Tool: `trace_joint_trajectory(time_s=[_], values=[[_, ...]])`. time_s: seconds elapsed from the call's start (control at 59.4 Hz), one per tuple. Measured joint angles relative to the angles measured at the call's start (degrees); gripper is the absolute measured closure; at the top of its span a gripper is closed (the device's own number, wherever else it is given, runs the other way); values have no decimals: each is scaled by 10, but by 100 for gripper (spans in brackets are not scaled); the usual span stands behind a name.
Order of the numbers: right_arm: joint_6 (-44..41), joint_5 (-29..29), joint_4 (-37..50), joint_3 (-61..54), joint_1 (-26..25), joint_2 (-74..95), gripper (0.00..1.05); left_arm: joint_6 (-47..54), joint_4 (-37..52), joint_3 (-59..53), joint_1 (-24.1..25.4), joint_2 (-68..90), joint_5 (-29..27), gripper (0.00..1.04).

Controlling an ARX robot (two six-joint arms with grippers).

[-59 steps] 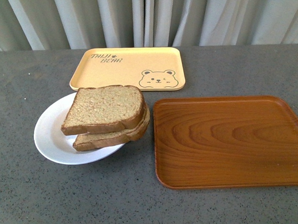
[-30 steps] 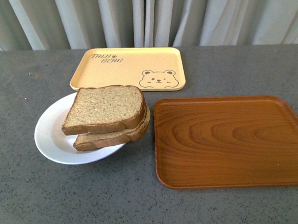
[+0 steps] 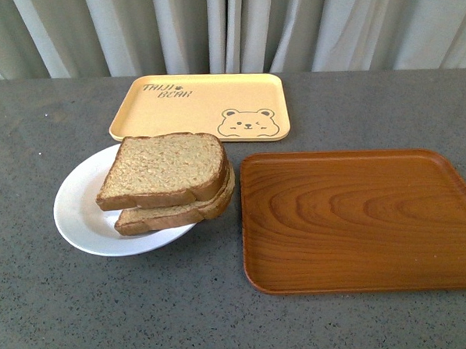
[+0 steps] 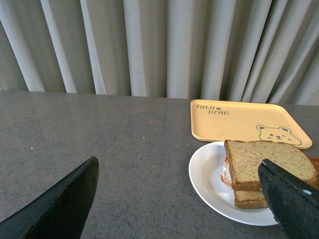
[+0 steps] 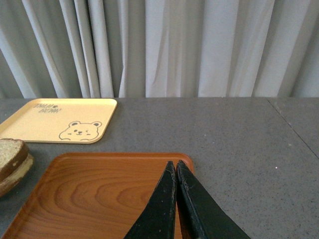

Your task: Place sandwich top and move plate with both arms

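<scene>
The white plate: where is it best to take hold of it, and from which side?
Grip the plate by its bare rim on its left, coming in low from the left. That rim is free; on the right the sandwich top covers it, close beside the brown tray.

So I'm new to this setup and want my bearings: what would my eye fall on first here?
The stacked bread: the sandwich top lies on another slice on the white plate, left of centre on the grey table. To its right sits a large brown wood-grain tray, with a yellow bear tray behind the plate.
</scene>
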Motion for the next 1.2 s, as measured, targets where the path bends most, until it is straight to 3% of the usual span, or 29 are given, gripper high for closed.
trace_joint_trajectory(time_s=[0.101, 0.185, 0.488, 0.707, 0.808, 0.909, 1.027, 1.111, 1.196], values=[[0, 0, -19, 0, 0, -19, 103, 0, 0, 0, 0, 0, 0, 9], [0, 1, -104, 0, 0, -91, 103, 0, 0, 0, 0, 0, 0, 9], [0, 0, -110, 0, 0, -107, 103, 0, 0, 0, 0, 0, 0, 9], [-1, 0, -110, 0, 0, -107, 65, 0, 0, 0, 0, 0, 0, 9], [-1, 0, -110, 0, 0, -107, 49, -122, -56, 41, -11, 94, 100, 9], [-1, 0, -110, 0, 0, -108, 31, -258, 36, 75, -63, 250, 101, 9], [-1, 0, -110, 0, 0, -108, 11, -306, 169, 103, -69, 427, 104, 9], [-1, 0, -110, 0, 0, -108, 9, -327, 301, 146, -56, 631, 108, 9], [-1, 0, -110, 0, 0, -108, 9, -350, 365, 200, -34, 807, 107, 9]])
